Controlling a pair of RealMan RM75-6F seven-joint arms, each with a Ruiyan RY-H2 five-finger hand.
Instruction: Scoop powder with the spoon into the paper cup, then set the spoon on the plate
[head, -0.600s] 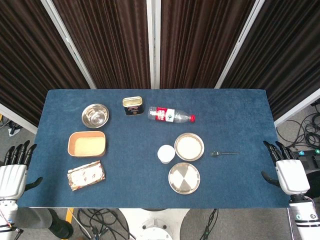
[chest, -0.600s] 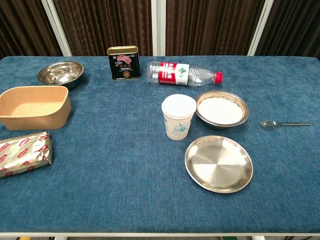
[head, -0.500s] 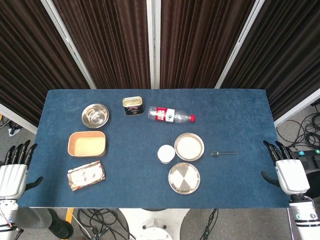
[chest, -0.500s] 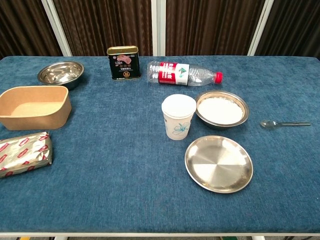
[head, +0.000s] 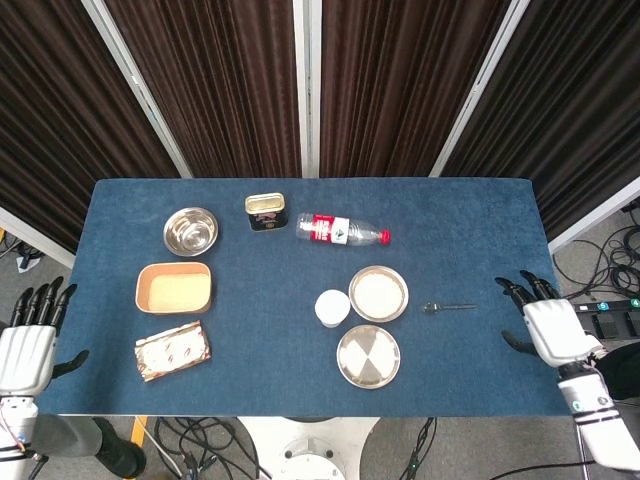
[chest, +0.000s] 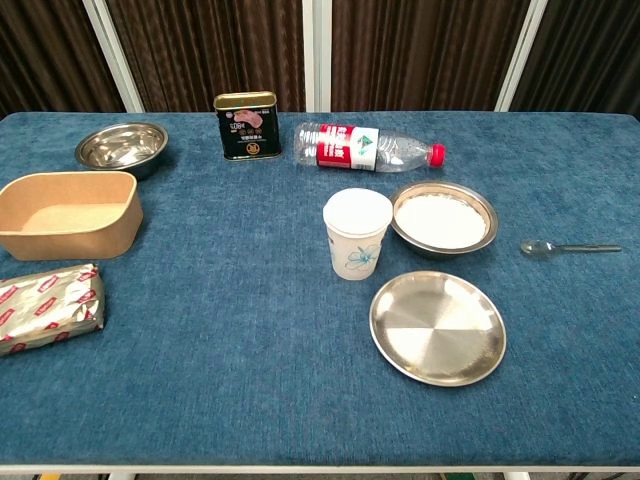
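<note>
Right hand: the right hand (head: 556, 331) hovers over the right edge of the blue surface (head: 470, 220), fingers spread apart and pointing toward the far side; it holds nothing and touches nothing that can be made out. It shows only in the head view.
Left hand: the left hand (head: 27, 338) sits off the left edge of the surface, fingers straight and apart, holding nothing.
Spoon: the spoon (chest: 566, 247) lies flat on the surface, bowl toward the middle and handle pointing to the right edge, between the powder bowl and the right hand, apart from both.
Powder: white powder fills a steel bowl (chest: 444, 218) right of centre, just beside the paper cup.
Paper cup: the paper cup (chest: 357, 233) stands upright, white with a blue flower print, left of the powder bowl; its inside cannot be seen well enough to tell whether it holds anything.
Plate: the steel plate (chest: 437, 327) lies nearer the robot than the cup and the powder bowl, with nothing on it.
Other things: a plastic bottle (chest: 365, 147) with a red label and red cap lies on its side at the far side; a dark tin (chest: 247, 125) stands to its left; a small steel bowl (chest: 121, 145) sits far left; a tan paper tray (chest: 67, 213) and a foil-wrapped packet (chest: 45, 308) lie along the left side.
</note>
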